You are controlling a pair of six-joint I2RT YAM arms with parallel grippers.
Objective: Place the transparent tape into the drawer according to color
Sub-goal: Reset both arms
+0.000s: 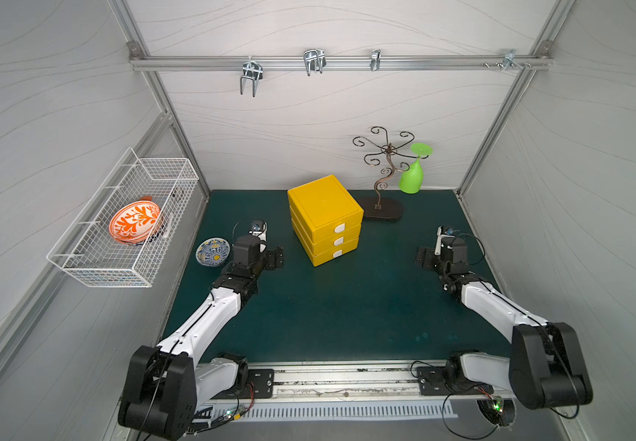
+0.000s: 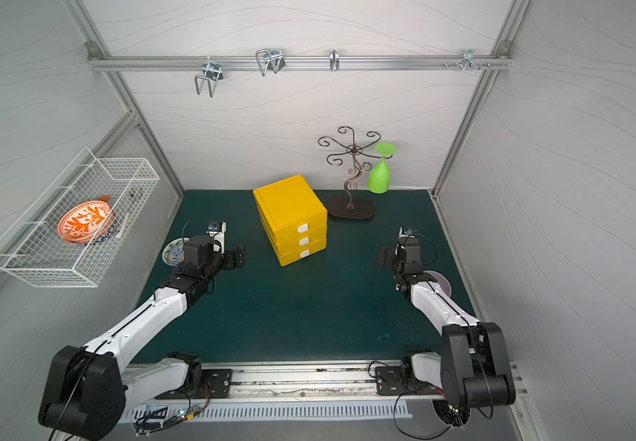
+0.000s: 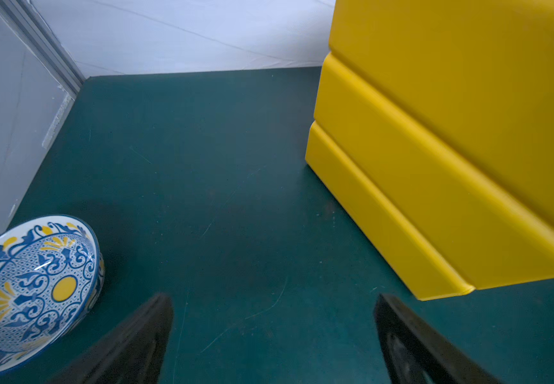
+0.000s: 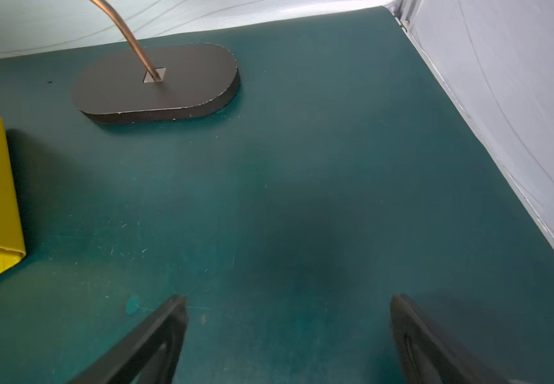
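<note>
L gripper (image 3: 273,301) & R gripper (image 4: 288,299) flank yellow 3-drawer cabinet (image 1: 324,214), all shut.
Both jaws spread wide, empty, over green mat (image 1: 347,305); tape rolls not visible in any view.

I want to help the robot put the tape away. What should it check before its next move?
1. Left claw open and empty: ok.
2. Right claw open and empty: ok.
3. Tape in sight: not ok, none shows in any view.
4. Drawers of the yellow cabinet open: not ok, all three are shut.
5. Green mat between the claws and the cabinet free of things: ok.
6. Blue-and-yellow bowl apart from the left claw: ok, it sits beside it without touching.
</note>
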